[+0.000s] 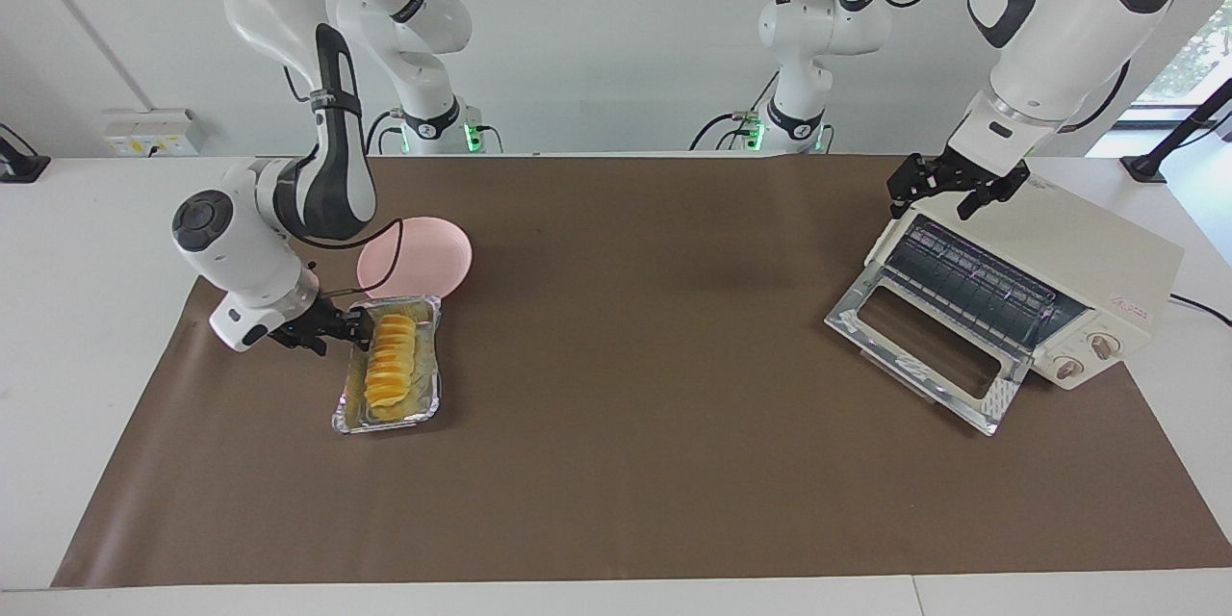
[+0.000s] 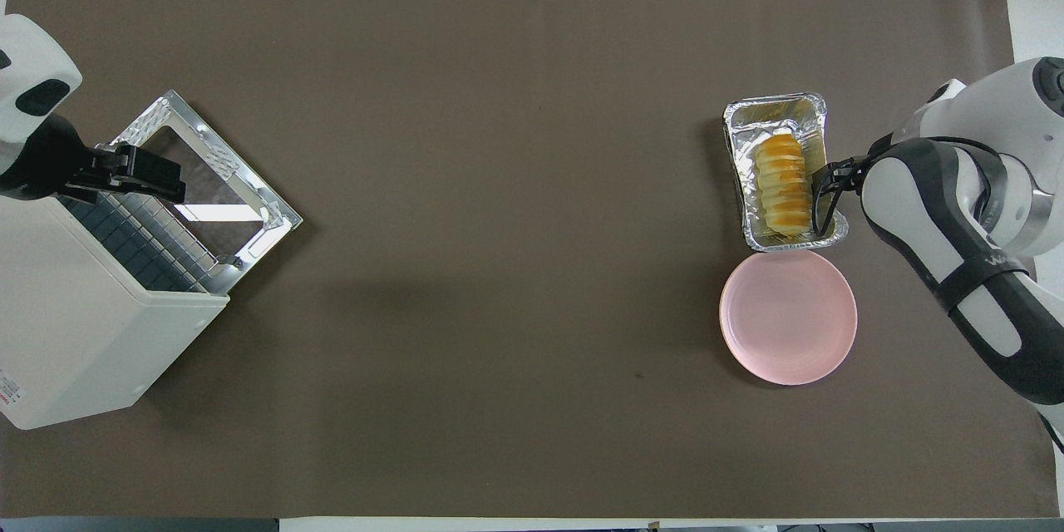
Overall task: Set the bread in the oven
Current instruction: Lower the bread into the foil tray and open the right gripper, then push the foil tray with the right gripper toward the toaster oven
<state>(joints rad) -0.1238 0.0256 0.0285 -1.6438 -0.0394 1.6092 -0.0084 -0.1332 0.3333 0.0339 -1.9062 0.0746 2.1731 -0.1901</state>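
Right claw (image 1: 358, 331) at the crinkled silver foil tray's (image 1: 431, 397) rim beside the golden ridged bread (image 1: 389, 364); I cannot tell its grasp. Only facing view shows the cream oven's (image 1: 1078, 274) knobs.

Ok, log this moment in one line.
golden ridged bread loaf: in crinkled silver foil tray | right jaws: at tray rim | left jaws: open, over cream-white toaster oven
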